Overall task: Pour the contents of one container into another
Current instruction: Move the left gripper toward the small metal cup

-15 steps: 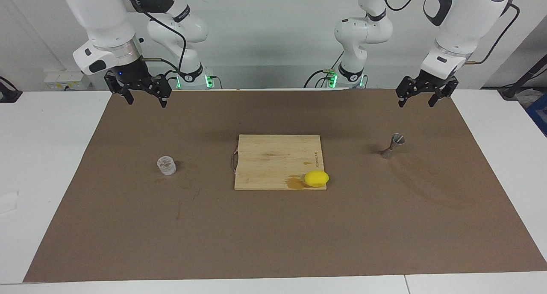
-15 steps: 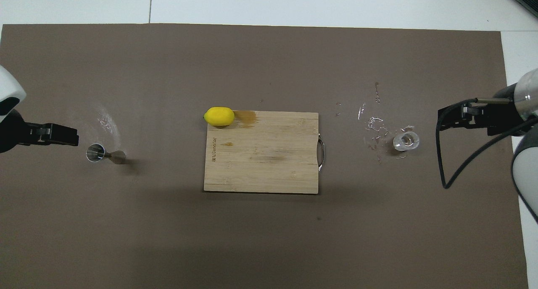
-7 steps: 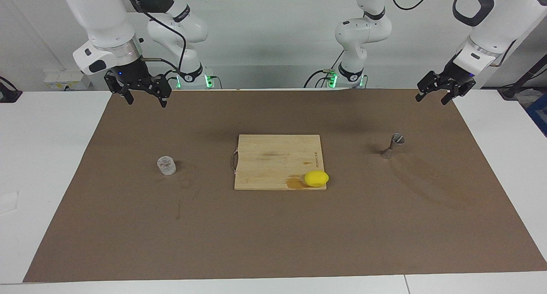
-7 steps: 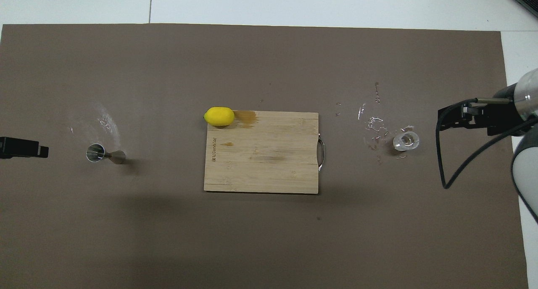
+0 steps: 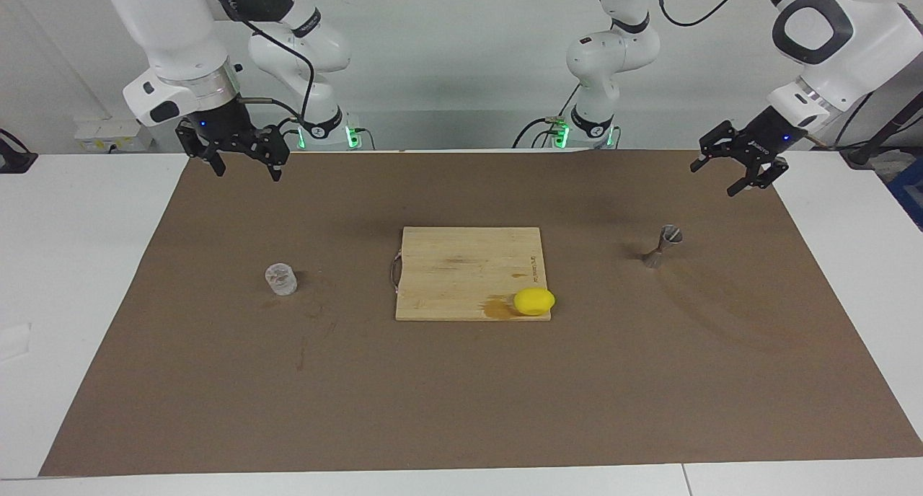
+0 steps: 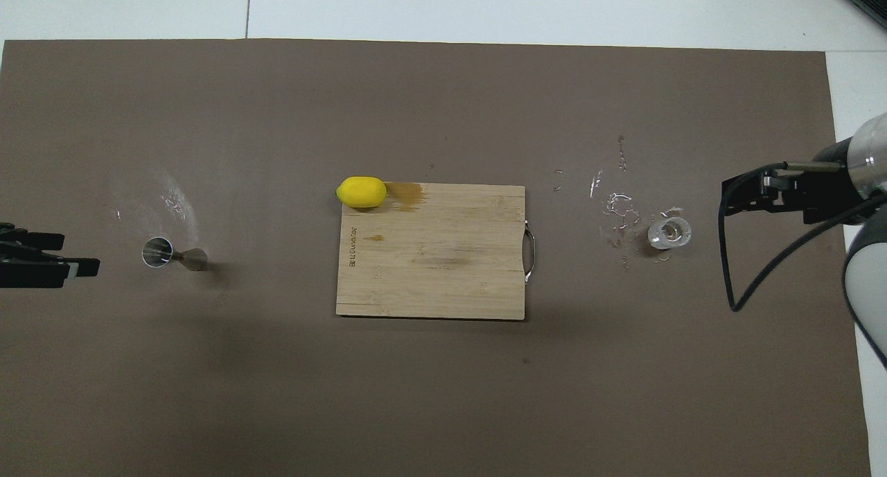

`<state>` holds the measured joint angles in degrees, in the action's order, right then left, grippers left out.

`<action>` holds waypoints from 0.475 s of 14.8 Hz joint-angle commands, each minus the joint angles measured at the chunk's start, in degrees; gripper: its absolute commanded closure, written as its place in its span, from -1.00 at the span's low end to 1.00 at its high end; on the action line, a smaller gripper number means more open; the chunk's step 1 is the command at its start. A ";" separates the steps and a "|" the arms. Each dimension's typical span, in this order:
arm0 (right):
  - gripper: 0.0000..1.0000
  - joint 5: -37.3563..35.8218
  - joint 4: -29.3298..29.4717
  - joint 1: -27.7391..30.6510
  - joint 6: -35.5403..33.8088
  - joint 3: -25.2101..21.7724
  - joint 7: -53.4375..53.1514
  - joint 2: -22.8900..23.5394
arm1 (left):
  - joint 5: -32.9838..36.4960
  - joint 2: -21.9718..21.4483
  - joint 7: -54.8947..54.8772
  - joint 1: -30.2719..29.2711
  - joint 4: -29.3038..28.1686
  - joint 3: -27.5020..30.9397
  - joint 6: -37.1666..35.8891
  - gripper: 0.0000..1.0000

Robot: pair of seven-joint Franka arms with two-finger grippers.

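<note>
Pour not begun — small ribbed clear glass cup (image 5: 280, 280) and hourglass-shaped silver metal jigger (image 5: 663, 246) stood untouched, well apart at either counter end, beneath the raised, released right pincer (image 5: 244, 166) and left pincer (image 5: 734, 169).

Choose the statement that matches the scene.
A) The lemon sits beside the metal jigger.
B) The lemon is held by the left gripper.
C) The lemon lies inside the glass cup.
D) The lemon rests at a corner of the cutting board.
D: the lemon rests at a corner of the cutting board, apart from everything else.
</note>
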<state>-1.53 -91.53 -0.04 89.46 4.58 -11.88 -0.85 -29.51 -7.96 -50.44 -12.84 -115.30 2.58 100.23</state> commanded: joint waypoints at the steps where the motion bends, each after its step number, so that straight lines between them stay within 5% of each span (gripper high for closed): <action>1: -1.00 -0.14 -1.19 0.66 -0.07 0.17 1.07 -1.17 | -7.46 4.26 -11.93 -2.28 -0.28 -0.47 1.02 -1.00; 7: -1.00 -0.14 -1.19 0.66 -0.07 0.17 1.07 -1.17 | -19.77 10.93 -38.18 -5.79 0.07 -0.47 0.67 -1.00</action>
<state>-1.53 -91.53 -0.02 89.46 4.58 -11.88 -0.85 -44.90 0.33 -78.85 -16.61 -115.45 2.60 101.29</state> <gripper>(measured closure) 0.000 0.000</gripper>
